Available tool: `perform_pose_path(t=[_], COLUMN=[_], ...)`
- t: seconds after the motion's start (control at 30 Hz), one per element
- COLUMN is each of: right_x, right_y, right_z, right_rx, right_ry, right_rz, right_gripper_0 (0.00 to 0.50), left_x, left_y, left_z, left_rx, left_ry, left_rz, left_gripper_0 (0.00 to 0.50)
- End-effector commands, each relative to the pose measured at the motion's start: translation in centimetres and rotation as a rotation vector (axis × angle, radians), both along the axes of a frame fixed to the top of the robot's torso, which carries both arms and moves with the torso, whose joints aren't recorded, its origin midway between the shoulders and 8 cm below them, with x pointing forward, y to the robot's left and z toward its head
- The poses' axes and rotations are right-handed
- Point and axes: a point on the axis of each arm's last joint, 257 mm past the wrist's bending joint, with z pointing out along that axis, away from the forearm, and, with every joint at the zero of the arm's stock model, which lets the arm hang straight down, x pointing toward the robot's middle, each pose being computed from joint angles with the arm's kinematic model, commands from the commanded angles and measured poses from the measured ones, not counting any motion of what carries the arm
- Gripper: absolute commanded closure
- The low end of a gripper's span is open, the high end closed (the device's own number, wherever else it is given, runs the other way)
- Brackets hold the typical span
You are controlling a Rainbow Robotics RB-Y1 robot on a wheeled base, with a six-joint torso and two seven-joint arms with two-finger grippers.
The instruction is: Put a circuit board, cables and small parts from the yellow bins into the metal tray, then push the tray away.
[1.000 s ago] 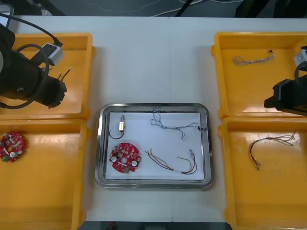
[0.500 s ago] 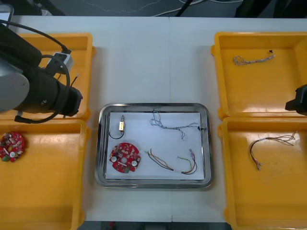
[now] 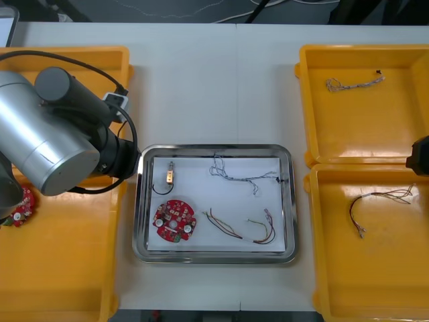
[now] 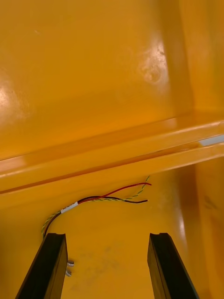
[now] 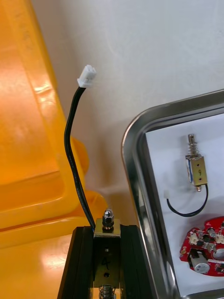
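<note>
**Left gripper holding a small part at the tray's rim; right gripper released over the near right bin**

1. Far left yellow bin (image 3: 100,57): largely covered by the left arm (image 3: 47,144).
2. Near left yellow bin (image 3: 67,268): a left-bin circuit board (image 3: 20,206), round and red, is half hidden under that arm.
3. Left gripper (image 5: 107,229): clenched on a held metal part (image 5: 108,217). A black cable (image 5: 66,135) rises from the part to a white connector (image 5: 87,75). The part is held above the left bins' edge, just beside the left rim of the metal tray (image 5: 133,177).
4. Tray contents, on the white inside:
   - A small metal part (image 3: 171,176) with a short black lead is seen at the far left.
   - A tray circuit board (image 3: 175,220) lies near it.
   - A red and yellow cable (image 3: 244,231) lies at the near side.
   - A blue and white cable (image 3: 238,176) lies at the far side.
5. Far right yellow bin (image 3: 348,127): one twisted cable (image 3: 354,83) is found near its far wall.
6. Near right yellow bin (image 3: 382,275): a loose red and yellow cable (image 4: 100,198) lies on the floor.
7. Right gripper (image 4: 107,243): its fingers are spread with nothing between them. It is held over the near right bin, close to the wall shared with the far one. The loose cable lies just beyond the fingertips, untouched.
</note>
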Motion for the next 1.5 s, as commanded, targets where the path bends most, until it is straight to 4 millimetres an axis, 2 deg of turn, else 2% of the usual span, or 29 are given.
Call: perform_pose_path(t=[0.03,0.4,0.83,1.17,1.5], right_x=[-0.5,-0.6,-0.6,-0.7,-0.6], right_y=[-0.3,0.6,1.1,1.1,1.1], right_z=[-0.1,-0.5,-0.3,-0.2,0.1], right_rx=[-0.012,0.005,0.023,0.025,0.018], right_ry=[-0.017,-0.007,-0.011,-0.014,-0.021], right_rz=[0.007,0.051,0.081,0.093,0.112], right_gripper_0=[0.000,0.000,0.000,0.000,0.000], left_x=[-0.7,-1.4,0.5,1.4,1.0], left_y=[-3.6,-7.5,-11.5,-12.7,-13.6], left_z=[0.0,-2.0,-2.7,-4.1,-5.7], left_rx=[-0.112,-0.128,-0.169,-0.156,-0.148], left_ry=[-0.020,0.037,0.071,0.098,0.125], left_rz=[0.047,0.012,0.017,0.031,0.053], left_gripper_0=[0.500,0.500,0.500,0.500,0.500])
